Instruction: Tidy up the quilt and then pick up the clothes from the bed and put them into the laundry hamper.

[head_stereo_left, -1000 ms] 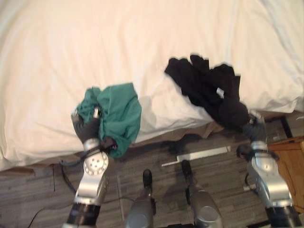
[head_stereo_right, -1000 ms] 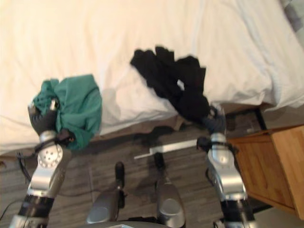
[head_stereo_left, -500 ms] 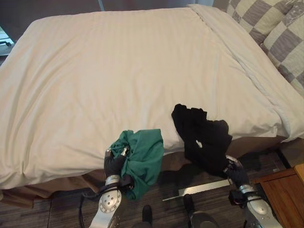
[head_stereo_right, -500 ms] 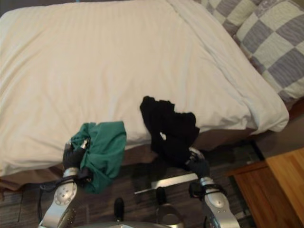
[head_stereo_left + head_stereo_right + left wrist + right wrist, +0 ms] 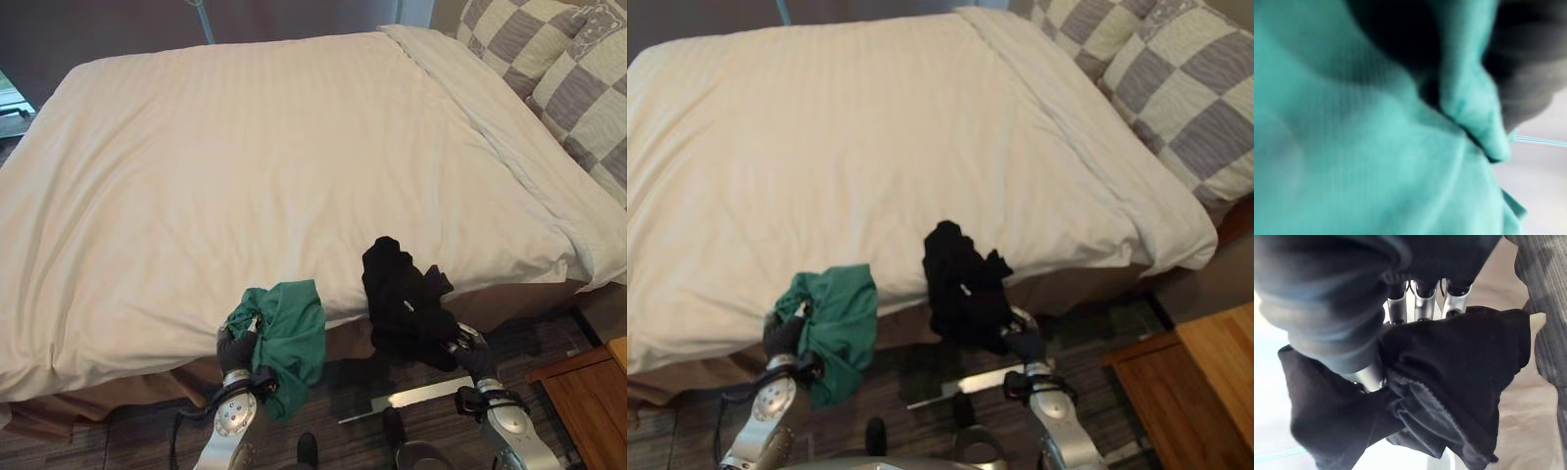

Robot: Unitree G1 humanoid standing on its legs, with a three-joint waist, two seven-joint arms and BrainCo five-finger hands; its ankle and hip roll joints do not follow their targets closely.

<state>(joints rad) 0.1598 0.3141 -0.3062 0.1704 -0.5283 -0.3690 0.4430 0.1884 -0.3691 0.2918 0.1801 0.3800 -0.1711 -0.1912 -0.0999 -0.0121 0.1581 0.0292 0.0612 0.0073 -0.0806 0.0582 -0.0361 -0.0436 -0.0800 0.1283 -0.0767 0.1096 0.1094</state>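
left robot hand (image 5: 235, 350): fingers curled round the green garment (image 5: 286, 328), bunched at the bed's near edge
right robot hand (image 5: 472, 357): clenched on the black garment (image 5: 402, 294), which drapes over the same edge
quilt (image 5: 245, 166): spread smooth on the bed
pillows (image 5: 558, 59): checked, far right

Matt striped cotton quilt (image 5: 274, 147)
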